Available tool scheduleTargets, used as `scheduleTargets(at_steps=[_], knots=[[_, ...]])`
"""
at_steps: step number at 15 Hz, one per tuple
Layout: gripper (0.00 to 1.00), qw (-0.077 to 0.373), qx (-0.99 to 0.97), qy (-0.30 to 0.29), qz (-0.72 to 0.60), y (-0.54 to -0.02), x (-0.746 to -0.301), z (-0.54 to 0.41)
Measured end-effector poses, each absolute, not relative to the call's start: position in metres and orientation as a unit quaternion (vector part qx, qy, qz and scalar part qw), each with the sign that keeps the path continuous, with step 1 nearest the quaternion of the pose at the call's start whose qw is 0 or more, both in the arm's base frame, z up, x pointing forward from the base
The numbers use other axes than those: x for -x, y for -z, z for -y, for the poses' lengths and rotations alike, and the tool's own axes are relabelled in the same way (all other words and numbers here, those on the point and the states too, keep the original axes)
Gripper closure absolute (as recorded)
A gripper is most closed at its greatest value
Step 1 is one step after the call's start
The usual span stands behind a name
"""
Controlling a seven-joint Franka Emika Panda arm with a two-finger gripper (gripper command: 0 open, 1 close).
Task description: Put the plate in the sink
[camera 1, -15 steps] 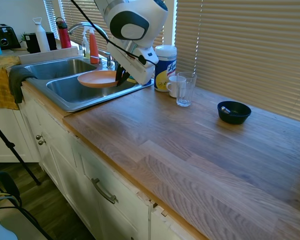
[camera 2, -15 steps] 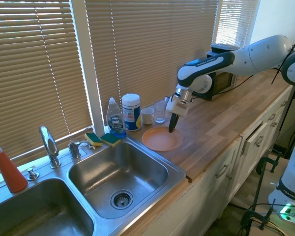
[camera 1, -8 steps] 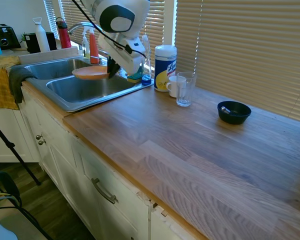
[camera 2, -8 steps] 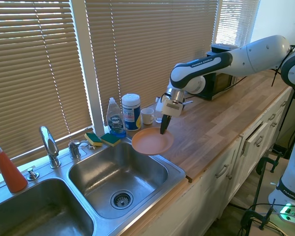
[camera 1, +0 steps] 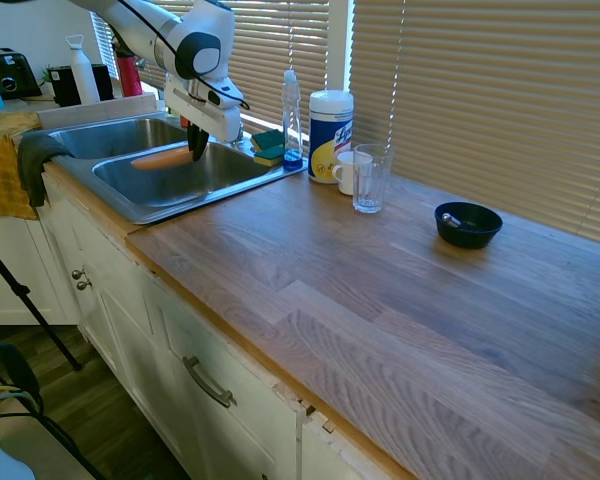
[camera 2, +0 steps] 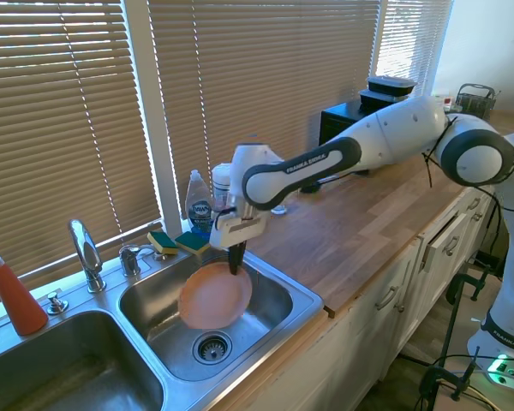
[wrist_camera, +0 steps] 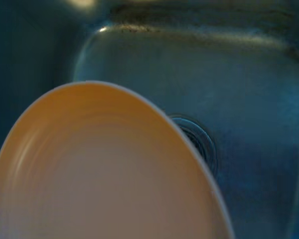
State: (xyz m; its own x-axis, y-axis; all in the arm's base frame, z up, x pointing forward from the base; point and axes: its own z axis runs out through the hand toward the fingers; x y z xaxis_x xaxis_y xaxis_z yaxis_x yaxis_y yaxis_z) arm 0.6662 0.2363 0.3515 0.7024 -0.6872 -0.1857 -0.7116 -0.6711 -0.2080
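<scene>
The salmon-orange plate (camera 2: 212,297) hangs tilted inside the right basin of the steel sink (camera 2: 278,321), above the drain. My gripper (camera 2: 236,267) is shut on the plate's rim. From the other side the plate (camera 1: 160,159) shows as a thin orange band in the near basin, with the gripper (camera 1: 196,153) at its right edge. The wrist view is filled by the plate (wrist_camera: 104,184), and behind it lie the sink floor and drain (wrist_camera: 197,142).
A curved chrome faucet (camera 2: 86,251) stands behind the basins. Two sponges (camera 2: 178,242), a soap bottle (camera 2: 200,205) and a wipes canister (camera 1: 330,135) line the back rim. A mug (camera 1: 349,172), a glass (camera 1: 370,178) and a dark bowl (camera 1: 468,224) stand on the wooden counter.
The arm carried the plate from the counter edge left over the sink and lowered it into the right basin. The plate now hangs tilted instead of level.
</scene>
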Motion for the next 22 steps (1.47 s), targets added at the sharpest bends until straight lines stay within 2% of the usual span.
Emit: scheduleTargets(at_steps=[3, 8, 9, 16, 22], knots=[[1.0, 0.084, 0.916, -0.055, -0.387, -0.305, -0.685, -0.266], [1.0, 0.025, 0.909, -0.072, -0.409, -0.258, -0.708, -0.286], [0.0, 0.015, 0.908, -0.077, -0.412, -0.249, -0.711, -0.289], [0.0, 0.003, 0.905, -0.087, -0.416, -0.232, -0.725, -0.303], [0.0, 0.016, 0.903, -0.076, -0.423, -0.254, -0.73, -0.306]])
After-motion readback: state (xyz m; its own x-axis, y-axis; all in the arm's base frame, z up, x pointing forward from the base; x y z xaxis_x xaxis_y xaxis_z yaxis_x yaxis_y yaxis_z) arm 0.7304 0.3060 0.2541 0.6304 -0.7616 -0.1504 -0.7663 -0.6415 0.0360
